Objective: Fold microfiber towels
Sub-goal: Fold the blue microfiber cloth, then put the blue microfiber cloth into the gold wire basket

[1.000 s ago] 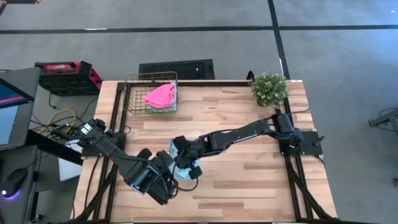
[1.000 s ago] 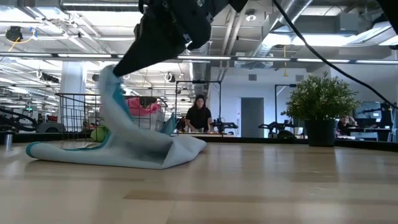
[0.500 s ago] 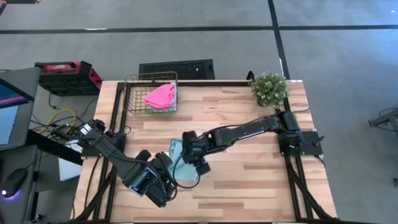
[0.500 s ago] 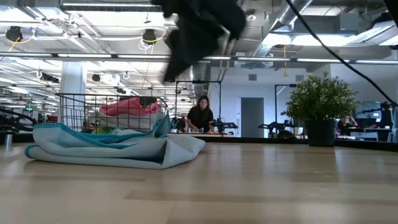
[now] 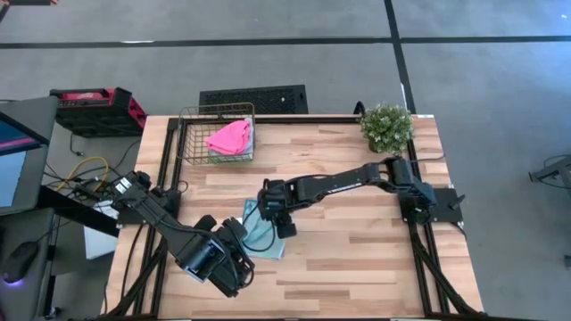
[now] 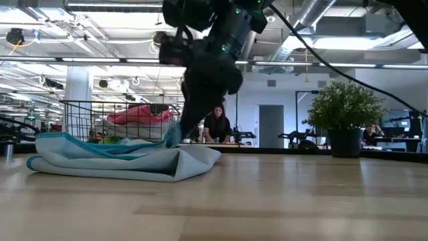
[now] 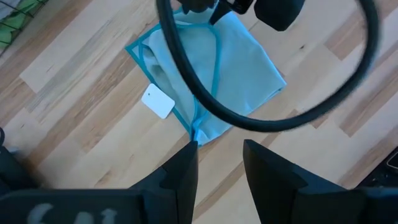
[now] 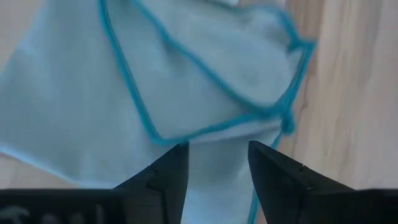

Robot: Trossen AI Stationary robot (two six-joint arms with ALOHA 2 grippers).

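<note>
A: status on the teal-blue towel (image 5: 265, 234)?

B: lying loosely folded on the desk (image 5: 357, 259), directly beneath the right hand (image 5: 284, 226); darker teal hem visible in both wrist views; one layer lapped over another, edges not lined up

A: right hand state?

B: fingers apart, nothing between them; right wrist view looks straight down onto the cloth (image 8: 186, 93), the two dark fingers (image 8: 166, 171) spread with towel surface showing in the gap; cannot tell whether the tips touch the fabric

A: left hand?

B: left hand (image 7: 219, 162) also apart and empty; it sits just beside the towel's near corner; in its wrist view the corner of the hem (image 7: 194, 127) lies right ahead of the fingers (image 7: 180, 171); small white tag (image 7: 158, 101) sticks out from the towel edge onto bare wood, a little off to one side of that hand; a black cable (image 7: 261, 106) loops across that view in front of the cloth

A: low view agree?

B: yes; towel (image 6: 120, 157) is a flat rumpled pile on the desk, right arm (image 6: 207, 60) coming down from above onto its far side; the hand's tips are hidden behind the cloth there

A: other towels?

B: hot pink towel (image 5: 229, 137) is in the wire basket (image 5: 186, 143) at the desk's back corner, well away from both hands; something pale lies under it, can't tell more; potted plant (image 5: 386, 127) at the opposite back corner, behind the right arm
</note>
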